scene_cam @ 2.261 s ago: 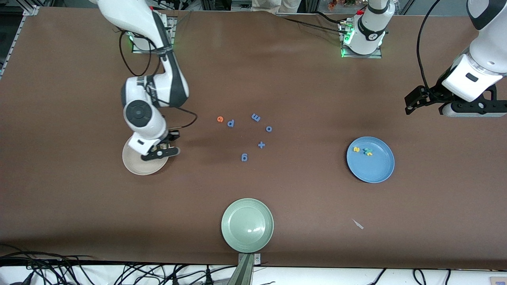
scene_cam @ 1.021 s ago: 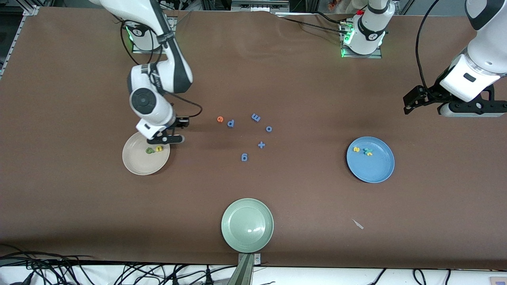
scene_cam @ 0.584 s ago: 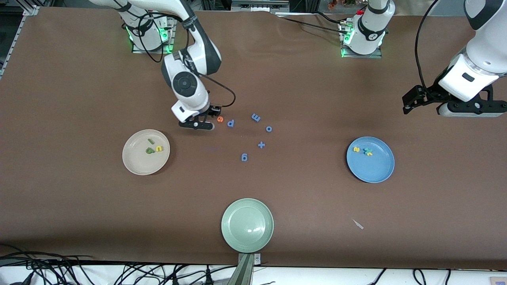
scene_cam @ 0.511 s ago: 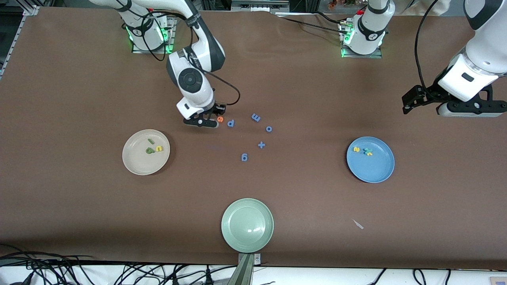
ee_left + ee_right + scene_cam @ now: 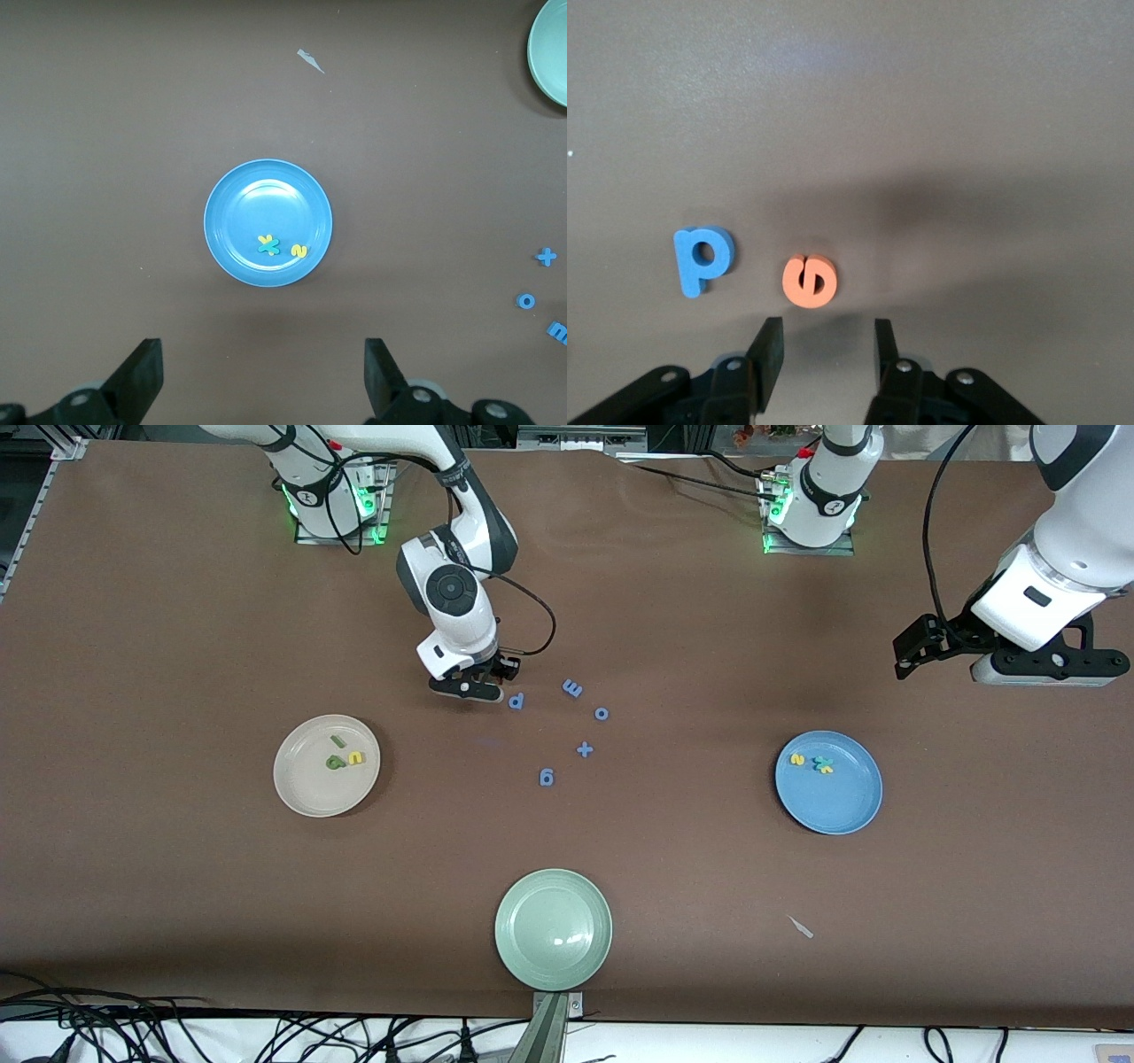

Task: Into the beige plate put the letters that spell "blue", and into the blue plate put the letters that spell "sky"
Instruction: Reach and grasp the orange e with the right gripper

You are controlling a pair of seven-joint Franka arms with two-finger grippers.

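The e (image 5: 810, 281) is approached by the right gripper (image 5: 824, 352), jaws spread; the neighbouring p (image 5: 700, 259) could be knocked. The left gripper (image 5: 261, 376) is parked, jaws spread.

You get the front view from a high camera across the table (image 5: 177, 912), facing both arm bases and taking in the whole top. Your left wrist camera looks straight down from well up over the blue plate (image 5: 267, 222), which the front view (image 5: 828, 782) shares. Your right wrist camera sits close above the orange e (image 5: 810, 281) and the blue p (image 5: 700, 258).
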